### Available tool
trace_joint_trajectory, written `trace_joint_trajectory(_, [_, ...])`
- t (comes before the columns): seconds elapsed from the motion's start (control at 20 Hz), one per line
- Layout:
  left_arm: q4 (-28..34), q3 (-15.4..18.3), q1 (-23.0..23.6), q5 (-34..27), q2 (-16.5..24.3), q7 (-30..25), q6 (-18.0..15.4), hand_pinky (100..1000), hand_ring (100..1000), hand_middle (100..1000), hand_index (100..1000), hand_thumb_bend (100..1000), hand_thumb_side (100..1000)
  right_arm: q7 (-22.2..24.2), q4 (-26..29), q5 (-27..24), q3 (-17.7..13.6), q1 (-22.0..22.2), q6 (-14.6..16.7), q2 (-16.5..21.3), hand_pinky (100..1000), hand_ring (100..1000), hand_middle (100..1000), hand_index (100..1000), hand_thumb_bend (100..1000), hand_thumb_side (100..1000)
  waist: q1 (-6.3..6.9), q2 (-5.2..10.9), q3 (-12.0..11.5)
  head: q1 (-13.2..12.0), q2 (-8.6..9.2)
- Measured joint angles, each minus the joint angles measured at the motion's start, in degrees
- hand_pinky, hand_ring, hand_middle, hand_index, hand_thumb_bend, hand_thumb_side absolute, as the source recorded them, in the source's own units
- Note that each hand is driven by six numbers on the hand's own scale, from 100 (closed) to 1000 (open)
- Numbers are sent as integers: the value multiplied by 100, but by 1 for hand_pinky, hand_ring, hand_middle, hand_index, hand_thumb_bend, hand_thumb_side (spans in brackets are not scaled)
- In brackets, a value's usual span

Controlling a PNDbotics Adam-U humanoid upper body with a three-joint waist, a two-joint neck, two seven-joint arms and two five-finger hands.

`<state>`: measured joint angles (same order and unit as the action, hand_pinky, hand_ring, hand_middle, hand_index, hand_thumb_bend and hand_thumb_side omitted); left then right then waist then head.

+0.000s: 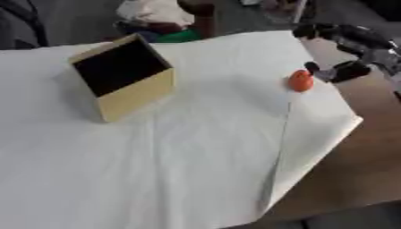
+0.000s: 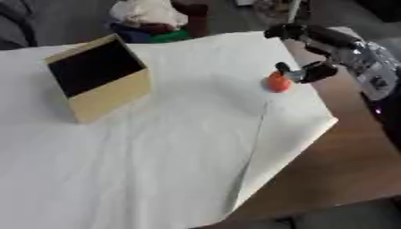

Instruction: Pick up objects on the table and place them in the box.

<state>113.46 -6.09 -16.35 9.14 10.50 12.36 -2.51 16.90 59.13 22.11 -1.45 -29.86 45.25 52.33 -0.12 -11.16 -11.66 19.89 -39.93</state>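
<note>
White cloth (image 1: 172, 147) spread over a brown wooden table (image 1: 352, 174), bare wood left exposed right of the cloth, grey floor (image 1: 86, 18) seen beyond the table, bundled fabric (image 1: 156, 15) heaped there.

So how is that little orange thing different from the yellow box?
The orange object is small, rounded and solid-looking; the box is far bigger, flat-sided and open, dark inside. The object sits near the cloth's right edge at the right hand; the box stands tilted at the left, untouched. Both rest on the white cloth.
</note>
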Motion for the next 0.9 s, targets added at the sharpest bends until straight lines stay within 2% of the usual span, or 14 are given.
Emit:
trace_joint_trajectory(0.05, [0,-1,-14,-2,1,-8,-5,820,658,625,874,100,792,9,-122,15,-6,-33,0,2,838,1000,919,1000,100,201,0,-11,-29,23,15])
trace_joint_trajectory(0.1, [0,-2,-27,-4,1,-14,-6,820,658,625,874,100,792,13,-233,37,-17,-55,4,4,837,1000,918,1000,100,163,0,-19,-55,42,19])
trace_joint_trajectory(0.15, [0,-2,-32,-4,1,-18,-5,820,658,625,874,100,792,17,-333,53,-28,-76,7,4,838,1000,919,1000,100,202,2,-24,-76,55,19])
trace_joint_trajectory(0.6, [0,-34,-46,-7,2,-49,-20,820,658,625,874,100,793,17,-975,377,-31,-193,7,5,843,1000,920,1000,100,213,4,-50,-178,122,20])
trace_joint_trajectory(0.9, [0,-35,-68,-7,2,-70,-17,821,658,626,877,100,794,-45,-1209,716,-31,-195,-14,5,852,1000,924,981,100,281,-5,-51,-181,138,20])
